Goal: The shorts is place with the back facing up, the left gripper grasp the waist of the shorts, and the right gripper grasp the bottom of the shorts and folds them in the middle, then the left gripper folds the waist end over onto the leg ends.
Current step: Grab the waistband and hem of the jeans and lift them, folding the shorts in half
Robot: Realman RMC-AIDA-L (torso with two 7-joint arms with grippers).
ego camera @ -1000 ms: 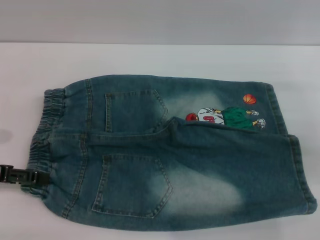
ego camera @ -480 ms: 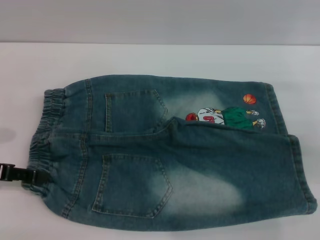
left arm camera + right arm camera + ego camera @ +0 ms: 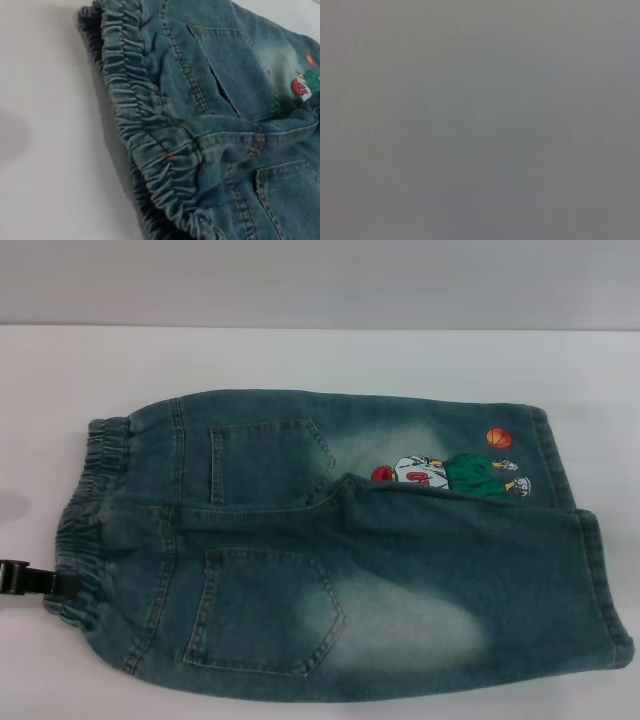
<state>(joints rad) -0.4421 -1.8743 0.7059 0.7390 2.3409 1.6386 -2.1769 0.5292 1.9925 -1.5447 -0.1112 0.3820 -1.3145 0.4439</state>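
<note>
The shorts (image 3: 330, 550) lie flat on the white table with the back up, both patch pockets showing. The ruffled waist (image 3: 95, 500) is at the left. The leg ends (image 3: 600, 580) are at the right, and the near leg overlaps the far one below the cartoon print (image 3: 450, 472). My left gripper (image 3: 35, 582) pokes in from the left edge, its black tip against the near end of the waist. The left wrist view looks along the gathered waist (image 3: 135, 110) and the shorts (image 3: 225, 125). My right gripper is out of view, and its wrist view is plain grey.
The white table (image 3: 300, 360) runs back to a grey wall, with bare surface behind and to the left of the shorts. The shorts' near edge lies close to the bottom of the head view.
The left gripper has shifted slightly up along the waist, and less of it shows past the band. The waist's near corner has bunched a little. The shorts otherwise lie unchanged.
</note>
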